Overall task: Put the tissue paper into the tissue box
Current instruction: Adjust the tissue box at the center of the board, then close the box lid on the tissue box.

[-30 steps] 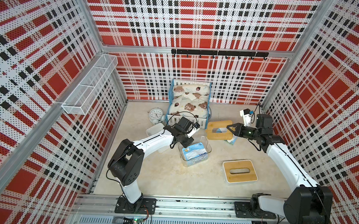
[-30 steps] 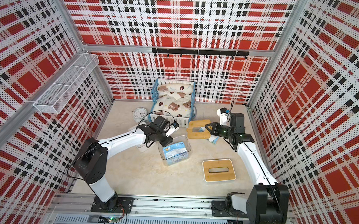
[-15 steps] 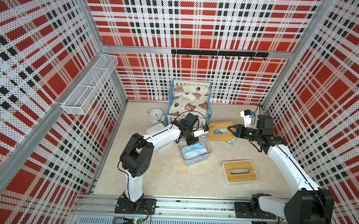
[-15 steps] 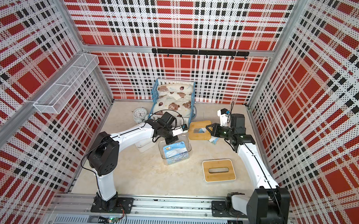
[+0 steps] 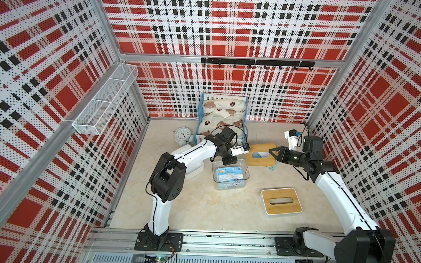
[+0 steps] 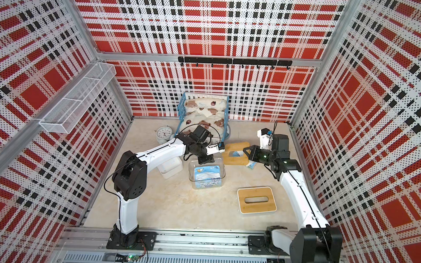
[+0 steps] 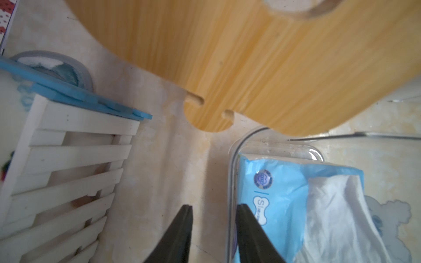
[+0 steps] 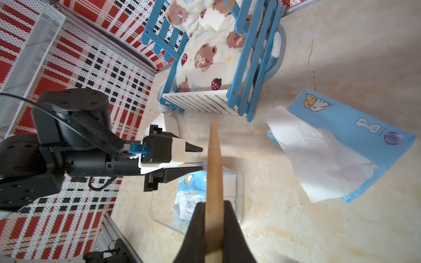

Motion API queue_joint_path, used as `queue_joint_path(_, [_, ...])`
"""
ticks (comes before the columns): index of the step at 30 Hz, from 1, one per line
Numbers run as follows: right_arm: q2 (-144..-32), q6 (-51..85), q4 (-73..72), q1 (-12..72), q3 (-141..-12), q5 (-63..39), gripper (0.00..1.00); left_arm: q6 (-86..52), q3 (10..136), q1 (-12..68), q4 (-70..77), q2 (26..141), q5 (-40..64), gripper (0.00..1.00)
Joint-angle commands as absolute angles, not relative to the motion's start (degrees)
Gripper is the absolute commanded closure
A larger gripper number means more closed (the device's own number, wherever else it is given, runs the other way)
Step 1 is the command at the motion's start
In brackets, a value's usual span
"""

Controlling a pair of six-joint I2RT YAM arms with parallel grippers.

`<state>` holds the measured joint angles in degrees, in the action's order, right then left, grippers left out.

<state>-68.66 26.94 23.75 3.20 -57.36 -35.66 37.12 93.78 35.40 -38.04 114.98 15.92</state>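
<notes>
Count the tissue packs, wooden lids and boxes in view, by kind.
Tissue packs: 2
Wooden lids: 2
Clear box: 1
White boxes: 2
Total: 7

Light-blue tissue pack (image 5: 229, 179), cartoon print perhaps animals; tan wood-grain lid (image 7: 273, 68); red-black-white plaid walls (image 5: 233, 28).

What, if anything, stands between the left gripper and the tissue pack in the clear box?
Nothing visible. The clear box is open on top: the right gripper holds the wooden lid off it. The left gripper stands open at its rim, one finger over the tissue pack, the other outside the wall.
</notes>
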Motion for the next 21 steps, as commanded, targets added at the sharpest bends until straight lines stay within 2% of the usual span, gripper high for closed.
queue_joint_path(1, [-66.95,35.53,15.21,2.99,-55.16,-41.23,1.00,25.81,90.59,33.01,-30.62,107.81,15.43,0.57])
queue_joint_path(6, [-68.29,45.69,2.95,5.07,-50.79,-47.47,1.00,8.17,75.31,30.26,-12.36,92.73,10.22,0.52])
queue_joint_path(10, [-71.75,45.82,1.50,9.90,-50.50,-48.27,1.00,-5.70,66.80,27.09,-6.93,82.63,3.92,0.48])
queue_joint_path(15, [-77.19,48.14,-4.19,13.73,-49.93,-52.97,1.00,-18.38,58.22,22.03,-4.35,75.07,6.96,0.44])
queue_joint_path(19, [-81.06,41.84,2.33,15.56,-52.53,-53.82,1.00,-20.92,51.62,19.98,-2.73,70.16,9.64,0.42])
queue_joint_path(21, [-82.04,41.98,1.43,15.59,-51.98,-54.67,1.00,-23.16,48.82,19.60,-2.55,68.18,9.97,0.36])
